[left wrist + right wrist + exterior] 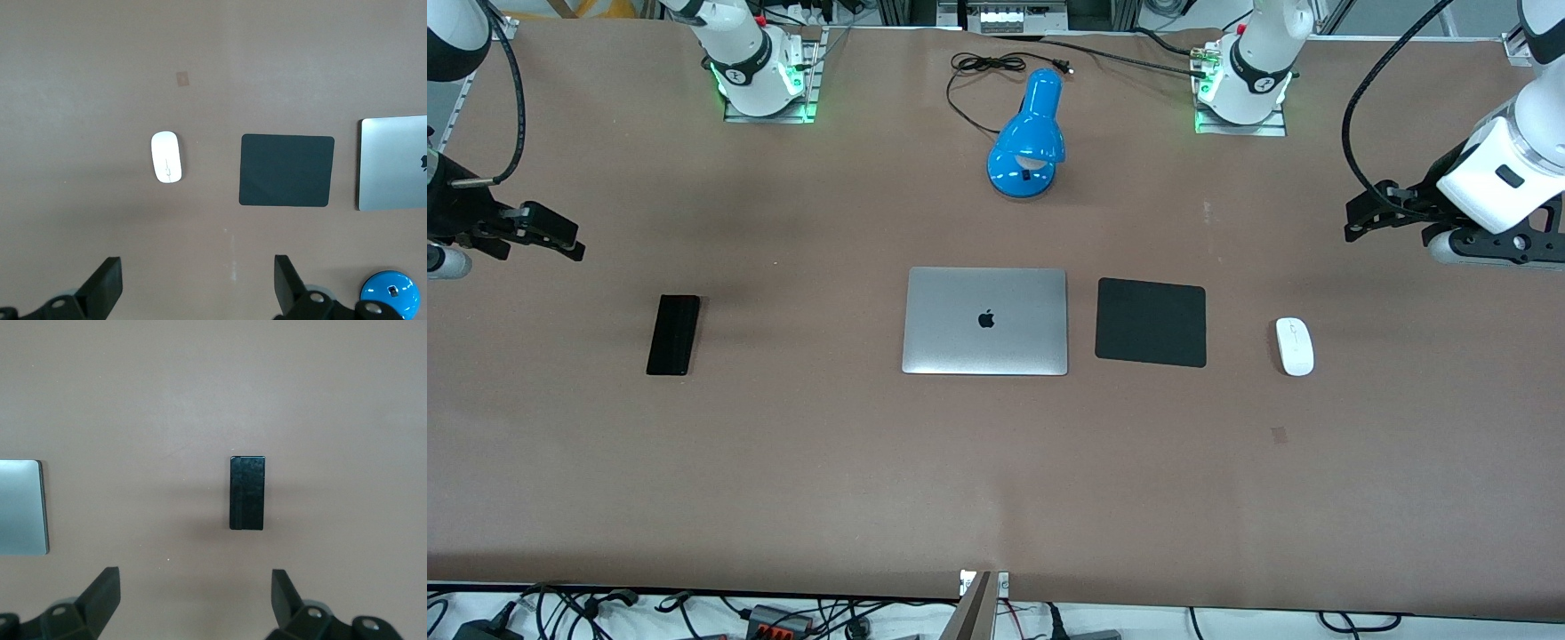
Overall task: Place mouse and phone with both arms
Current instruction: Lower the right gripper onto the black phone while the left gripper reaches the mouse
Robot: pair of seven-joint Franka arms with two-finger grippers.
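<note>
while both grippers, left gripper (198, 287) and right gripper (195, 603), hang spread wide, glossy oval mouse (1295, 346) and slim black phone (673, 335) lie flat.

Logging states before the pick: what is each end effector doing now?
Left end effector: open, empty, above the mouse.
Right end effector: open, empty, above the phone.

We note the table (783, 462) is covered in a matt brown sheet, smooth and paper-like. The mouse (1294, 346) is glossy white plastic. The phone (673, 334) shows a dark face with a faint sheen. The laptop (985, 321) has a brushed silver metal lid. The mouse pad (1151, 322) is matt black, cloth-like. The lamp (1029, 135) is glossy blue.
</note>
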